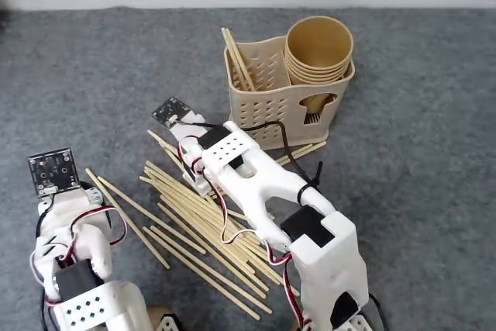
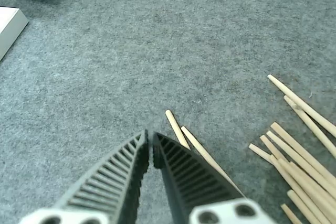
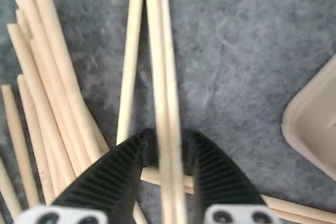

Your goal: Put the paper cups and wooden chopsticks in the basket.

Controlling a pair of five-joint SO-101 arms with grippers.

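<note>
Two wooden chopsticks (image 3: 160, 66) are pinched by the right gripper (image 3: 167, 142), at the loose pile (image 1: 205, 230) near the basket (image 1: 271, 114), where the paper cups (image 1: 318, 48) are already stacked. A lift and a carry over the basket's rim are judged to be called for next. The left gripper (image 2: 149, 142) is pressed together, empty.

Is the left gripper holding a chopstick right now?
No, the left gripper is shut with nothing between its fingers, and the nearest chopsticks lie loose beside it.
</note>
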